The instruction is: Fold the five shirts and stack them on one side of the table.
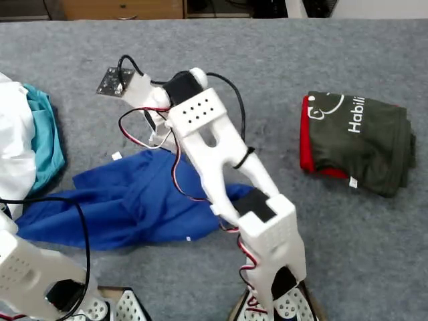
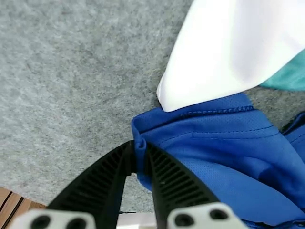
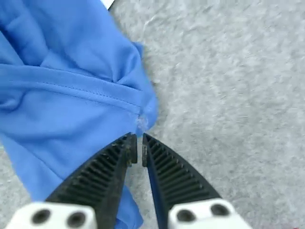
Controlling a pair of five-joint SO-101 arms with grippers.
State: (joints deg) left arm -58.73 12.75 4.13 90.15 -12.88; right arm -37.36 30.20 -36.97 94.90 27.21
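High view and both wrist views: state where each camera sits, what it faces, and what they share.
High view: fixed above, looking down on the table; right arm central, left arm at the near corner.
Left wrist view: on the left wrist, looking down; left gripper pinches the blue shirt beside the white shirt.
Right wrist view: on the right wrist, looking down; right gripper nearly shut and empty, held above the table by the shirt.
Shared: all three show the blue shirt.
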